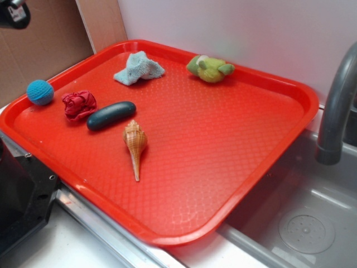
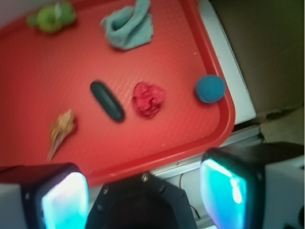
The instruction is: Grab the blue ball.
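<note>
The blue ball [image 1: 40, 92] looks knitted, soft and light. My fingers [image 2: 65, 200] stand wide and empty; I should pinch across its middle.

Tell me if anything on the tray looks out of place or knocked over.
Nothing is spilled or damaged. The one oddity: the blue ball sits up on the tray rim at the corner, not on the flat like the red cloth and shell. The gripper hangs open, well short of it.

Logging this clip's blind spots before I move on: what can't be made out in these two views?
- Gripper: jaws wide apart in wrist view, their bases cut off by the picture's edges; exterior view shows only a dark corner piece.
- Blue ball: its contact with the tray rim is unclear.
- Wrist view is blurred.
</note>
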You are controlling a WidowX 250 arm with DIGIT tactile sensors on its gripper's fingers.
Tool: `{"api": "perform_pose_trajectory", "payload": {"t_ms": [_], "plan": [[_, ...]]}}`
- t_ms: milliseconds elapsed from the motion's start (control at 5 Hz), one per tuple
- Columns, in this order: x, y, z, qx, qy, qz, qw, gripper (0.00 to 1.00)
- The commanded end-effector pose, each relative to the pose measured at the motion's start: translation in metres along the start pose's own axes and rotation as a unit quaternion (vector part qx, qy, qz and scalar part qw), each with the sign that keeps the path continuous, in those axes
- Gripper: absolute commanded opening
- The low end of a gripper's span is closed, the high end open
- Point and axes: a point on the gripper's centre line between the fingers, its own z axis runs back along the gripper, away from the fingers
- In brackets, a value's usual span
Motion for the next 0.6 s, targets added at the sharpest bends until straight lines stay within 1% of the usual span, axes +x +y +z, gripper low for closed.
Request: {"api": "perform_pose_trajectory", "payload": {"t_ms": [0,200,400], "plan": [[0.013,0.05,-0.04,0.019,-0.065,0.211,0.975,1.0],[0.027,0.057,-0.067,0.018,-0.06,0.261,0.963,1.0],[0.051,0.058,-0.094,0.068,-0.045,0.293,0.953,1.0]]}}
